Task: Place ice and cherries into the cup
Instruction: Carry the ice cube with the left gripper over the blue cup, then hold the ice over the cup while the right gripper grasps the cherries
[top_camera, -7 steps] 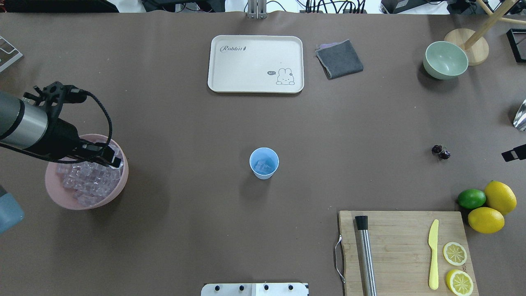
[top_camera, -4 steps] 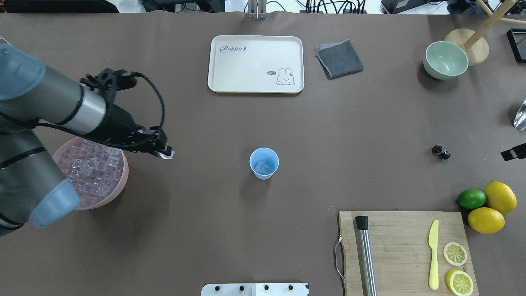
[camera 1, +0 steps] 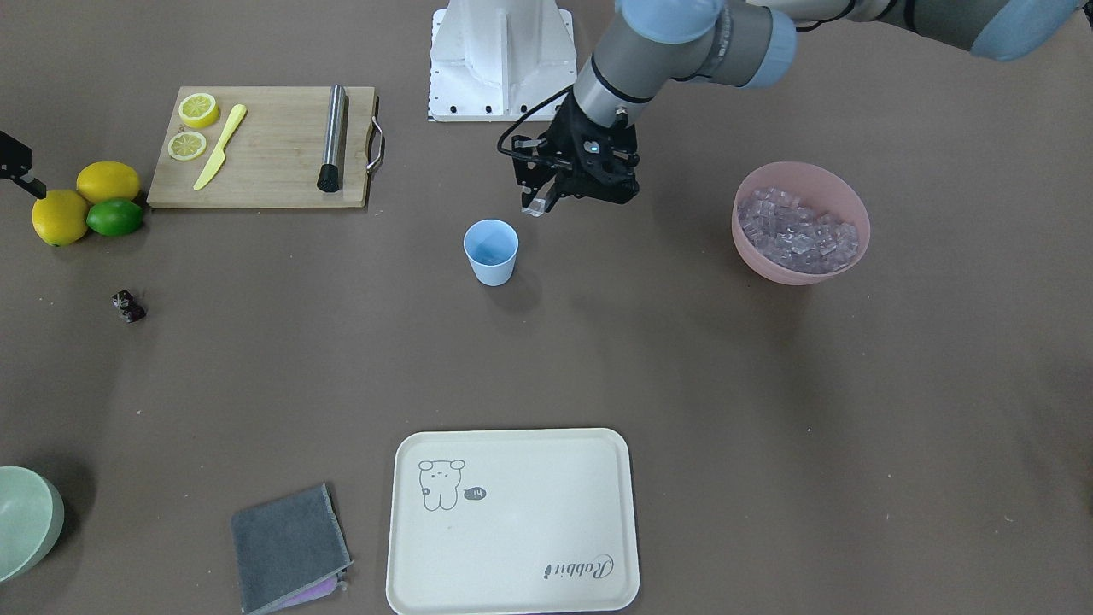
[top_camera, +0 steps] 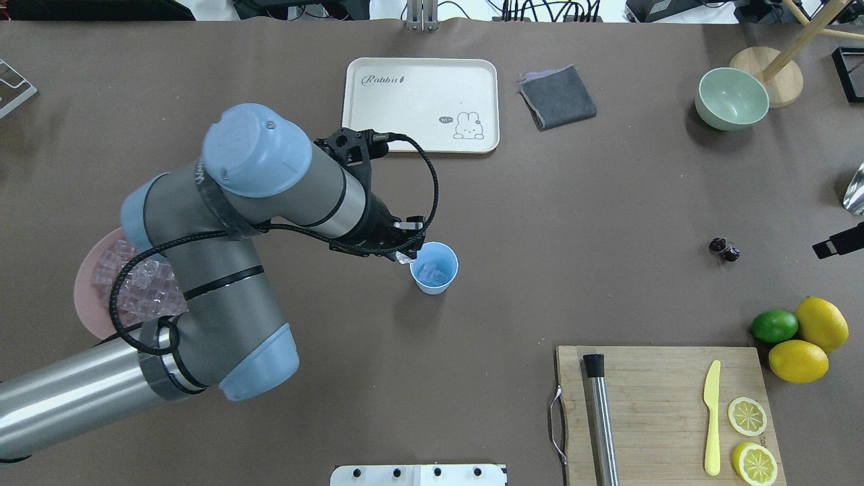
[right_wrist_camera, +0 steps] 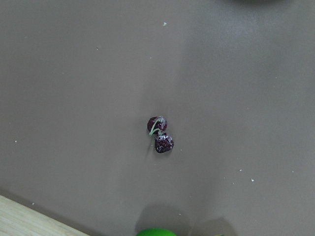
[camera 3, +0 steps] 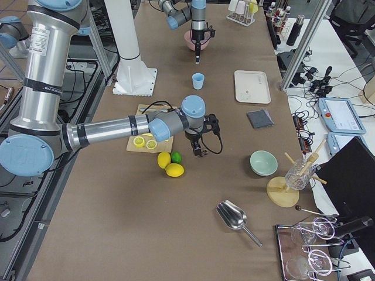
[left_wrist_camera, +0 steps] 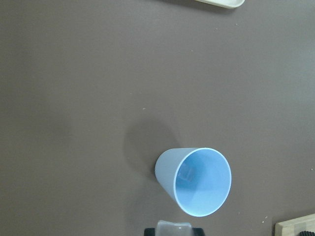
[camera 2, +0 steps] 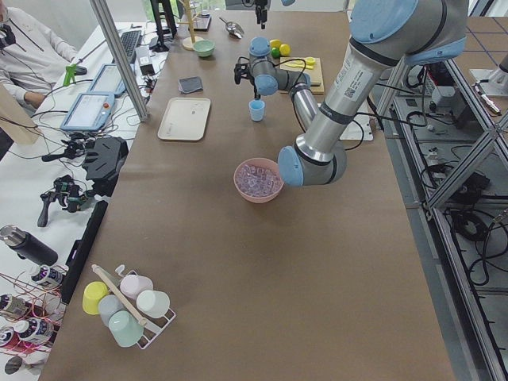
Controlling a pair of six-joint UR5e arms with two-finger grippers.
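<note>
The light blue cup (top_camera: 434,268) stands mid-table with a few ice cubes (top_camera: 432,273) in it; it also shows in the front view (camera 1: 490,252) and the left wrist view (left_wrist_camera: 197,182). My left gripper (top_camera: 405,255) is shut on one clear ice cube (camera 1: 534,207), held just above and beside the cup's rim. The pink bowl (camera 1: 801,265) holds several more ice cubes (camera 1: 798,232). The cherries (top_camera: 724,250) lie on the table at the right, centred in the right wrist view (right_wrist_camera: 160,133). My right gripper (top_camera: 837,247) hangs near them at the view's edge; whether it is open or shut does not show.
A cream tray (top_camera: 420,104), a grey cloth (top_camera: 557,96) and a pale green bowl (top_camera: 732,98) lie at the far side. A cutting board (top_camera: 665,412) with a muddler, a knife and lemon slices is near right, beside two lemons and a lime (top_camera: 775,326).
My left arm has swung right from the pink bowl to the cup, carrying an ice cube. The right gripper has barely moved.
</note>
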